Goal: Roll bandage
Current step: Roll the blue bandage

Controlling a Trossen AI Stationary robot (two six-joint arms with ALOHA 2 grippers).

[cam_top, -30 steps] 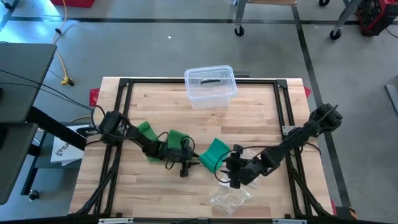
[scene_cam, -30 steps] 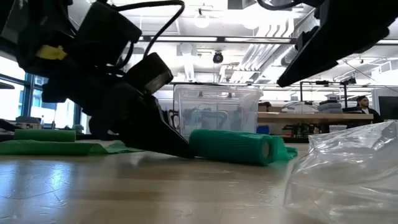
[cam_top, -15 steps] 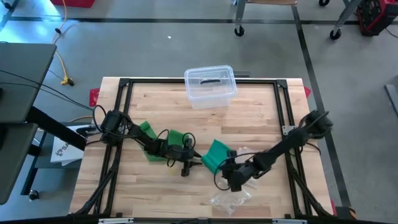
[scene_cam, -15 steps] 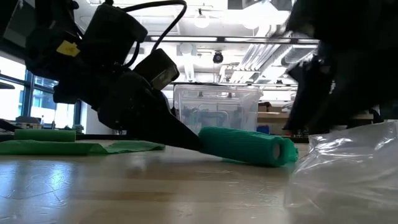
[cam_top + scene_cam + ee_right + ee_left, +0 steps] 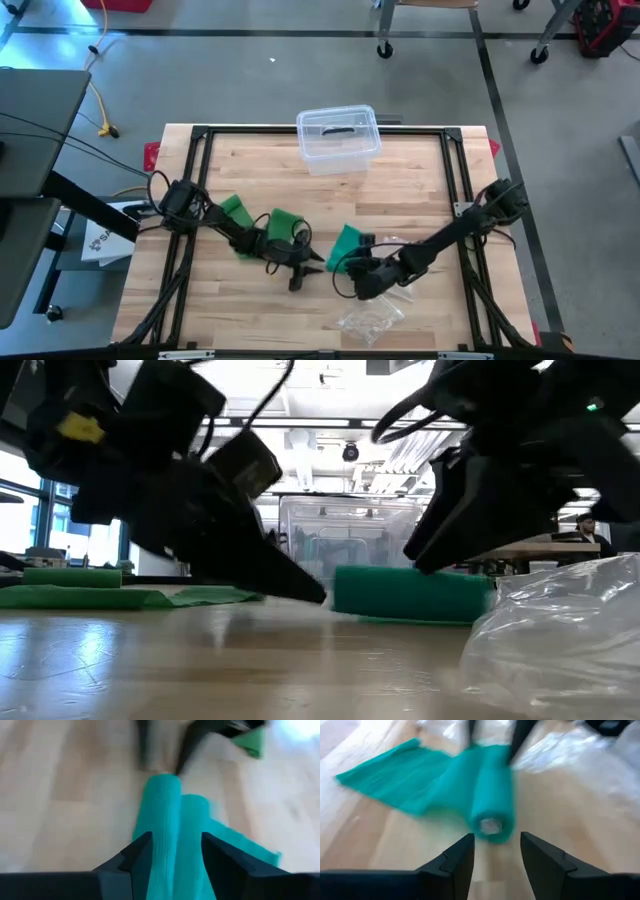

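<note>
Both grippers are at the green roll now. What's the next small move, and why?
Probably close the right gripper on the bandage roll, which sits between its open fingers. The left gripper faces the other end, open and short of it, while a loose tail remains unrolled.

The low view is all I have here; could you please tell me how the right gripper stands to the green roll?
Observer: The right wrist view shows the right gripper straddling one end of the rolled green bandage, a finger on each side.
Operator: Thank you. Is the left gripper touching the roll?
Observer: No. In the left wrist view the left gripper is open just short of the roll's hollow end, with bare wood between.
Operator: Is any bandage unrolled?
Observer: Yes. From above, a flat green tail runs under the left arm.
</note>
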